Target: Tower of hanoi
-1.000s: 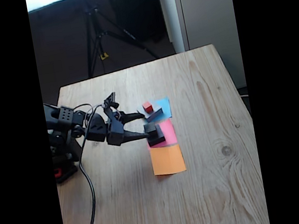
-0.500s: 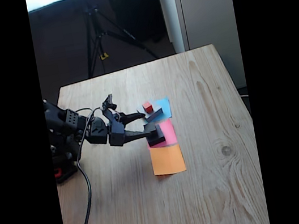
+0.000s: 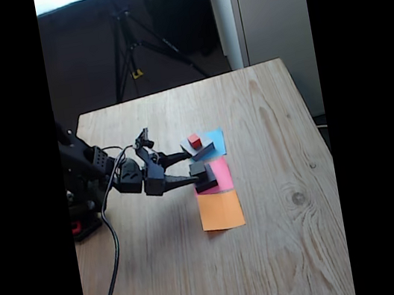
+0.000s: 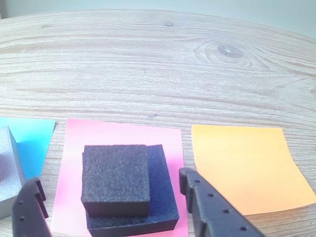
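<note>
- Gripper [image 4: 111,205] at bottom edge of wrist view, released: jaws spread wide, one finger lower left, the other lower centre, nothing between the tips but the two stacked blocks ahead.
- Upper black block [image 4: 116,178] sits on a larger black block [image 4: 160,207], both on the pink paper square [image 4: 118,133], centre-left of frame. Upper one is offset toward the left, not centred.
- Risk: closing low would likely catch both blocks, or drag the lower one off the pink square; foam-like surface may grip and tilt.
- Risk: left finger is close to the grey block [image 4: 9,170] at the left edge on the blue paper square [image 4: 29,140]; a sideways swing could nudge it.
- Fixed view: red cube [image 3: 194,140] rests on that grey block [image 3: 203,149], mid-frame; a bump would probably topple it.
- Orange paper square [image 4: 244,165] right of centre, bare; table [image 4: 158,64] beyond.
</note>
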Available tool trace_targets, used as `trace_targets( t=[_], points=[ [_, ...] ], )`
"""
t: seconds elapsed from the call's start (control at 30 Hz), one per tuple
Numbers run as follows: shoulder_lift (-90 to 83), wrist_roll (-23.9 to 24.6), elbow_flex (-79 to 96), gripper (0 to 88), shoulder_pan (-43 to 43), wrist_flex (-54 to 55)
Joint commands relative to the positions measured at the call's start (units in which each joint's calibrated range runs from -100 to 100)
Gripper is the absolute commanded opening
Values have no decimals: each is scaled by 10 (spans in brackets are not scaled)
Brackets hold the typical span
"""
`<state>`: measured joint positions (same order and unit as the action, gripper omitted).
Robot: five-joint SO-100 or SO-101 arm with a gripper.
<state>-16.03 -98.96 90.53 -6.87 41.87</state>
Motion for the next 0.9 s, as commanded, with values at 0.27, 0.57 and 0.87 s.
trace_targets(
  t=[0.27,0.57,0.87],
  points=[
    [70,-10,-9,325,14,83],
    [104,-10,-25,323,20,96],
    [127,-10,-49,322,23,93]
  ],
)
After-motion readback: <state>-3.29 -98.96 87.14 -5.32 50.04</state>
